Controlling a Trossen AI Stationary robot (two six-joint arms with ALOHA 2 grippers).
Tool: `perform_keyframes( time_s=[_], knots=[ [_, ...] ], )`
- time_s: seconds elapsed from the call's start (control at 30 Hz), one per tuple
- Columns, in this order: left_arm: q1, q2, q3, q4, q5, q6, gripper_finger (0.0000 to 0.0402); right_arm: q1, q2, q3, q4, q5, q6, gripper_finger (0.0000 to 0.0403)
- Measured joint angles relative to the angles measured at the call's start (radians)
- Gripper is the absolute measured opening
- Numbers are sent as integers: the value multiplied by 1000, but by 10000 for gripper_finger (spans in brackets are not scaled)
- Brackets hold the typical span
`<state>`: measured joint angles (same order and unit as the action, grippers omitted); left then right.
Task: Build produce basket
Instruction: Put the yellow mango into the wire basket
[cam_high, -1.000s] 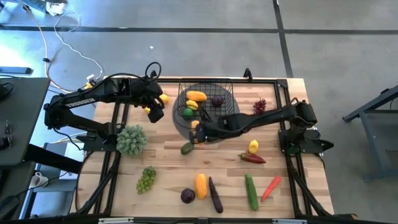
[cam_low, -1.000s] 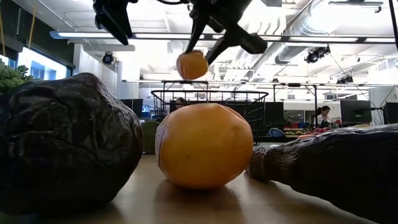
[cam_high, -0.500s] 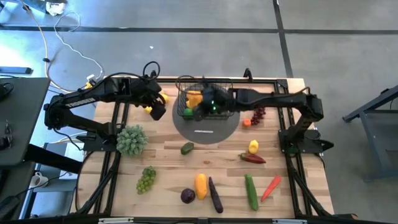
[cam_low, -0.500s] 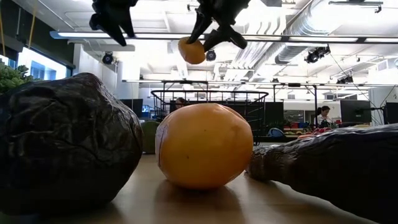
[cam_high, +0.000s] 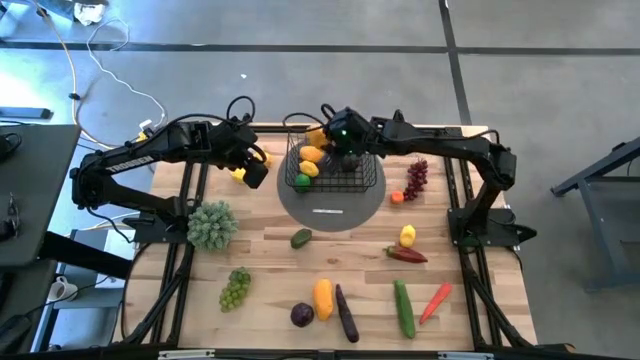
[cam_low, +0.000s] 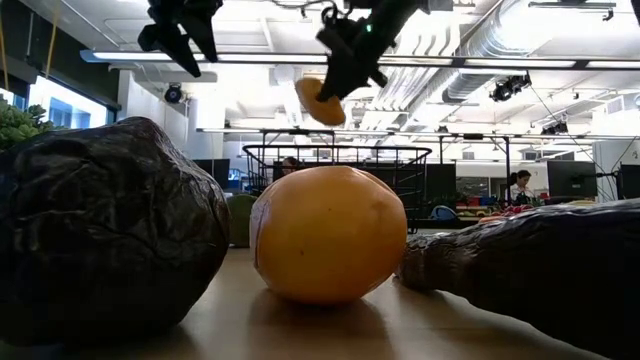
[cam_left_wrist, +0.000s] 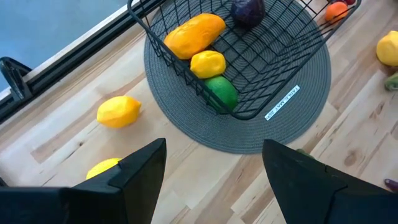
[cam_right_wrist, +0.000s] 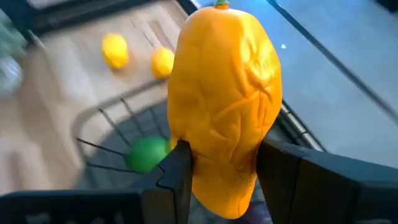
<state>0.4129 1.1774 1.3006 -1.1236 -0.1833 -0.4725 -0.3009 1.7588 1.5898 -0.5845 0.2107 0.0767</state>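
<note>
High view is showing you the right gripper (cam_high: 322, 137) swinging in from the table's middle to hang over the basket's (cam_high: 364, 173) far rim, clenched on an orange pepper-like piece (cam_right_wrist: 222, 106), so you are judging this as a carry ending and a drop about to come. You are also seeing the left gripper (cam_left_wrist: 212, 167) waiting just beside the basket with its fingers spread and empty, while the basket, on its round grey disc (cam_left_wrist: 305, 74), is already holding an orange piece, a lemon, a green fruit and a purple one. The disc's small white label (cam_left_wrist: 282, 102) is carrying print too fine to read.
</note>
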Motion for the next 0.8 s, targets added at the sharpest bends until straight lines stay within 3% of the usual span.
perform_keyframes(
  time_s=[0.57,0.8],
  knots=[
    [0,0,0,0,-1,-16,257,-122,159,-2,-1,-163,-352,119],
    [0,0,0,-1,-2,17,257,-144,204,-2,-6,-167,-418,119]
  ],
)
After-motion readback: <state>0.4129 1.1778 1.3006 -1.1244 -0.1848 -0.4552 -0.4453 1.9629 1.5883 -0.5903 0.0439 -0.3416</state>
